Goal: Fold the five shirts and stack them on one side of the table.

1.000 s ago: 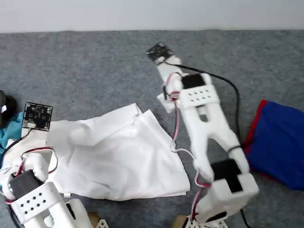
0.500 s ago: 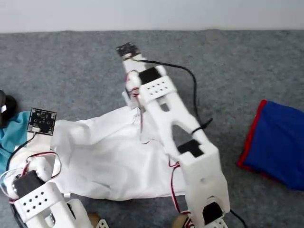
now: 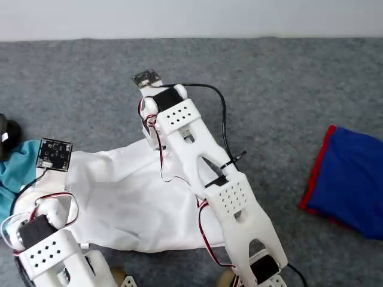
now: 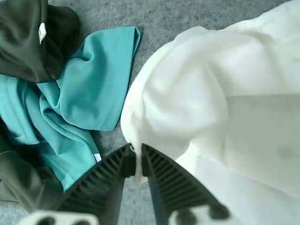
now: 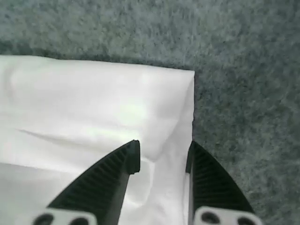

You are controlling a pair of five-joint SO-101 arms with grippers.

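Observation:
A white shirt (image 3: 119,197) lies crumpled on the grey table, in front of both arms. My left gripper (image 4: 136,163) is shut on the white shirt's (image 4: 225,93) edge, on the side nearest the teal shirt (image 4: 89,89). The left arm (image 3: 42,239) stands at the near left. The right arm (image 3: 179,119) stretches across the white shirt to its far edge. There my right gripper (image 5: 161,159) is open, one finger on the white shirt (image 5: 93,103) and the other at the edge of its corner. A folded blue shirt (image 3: 350,179) with red trim lies at the right.
A teal shirt (image 3: 15,164) and a dark shirt (image 3: 6,134) are bunched at the table's left edge, and the dark shirt (image 4: 33,37) partly overlaps the teal one. Bare grey table (image 3: 287,84) stretches behind the white shirt and between it and the blue shirt.
The right arm has swung left, from the bare table right of the white shirt to its far edge. The left arm has barely moved.

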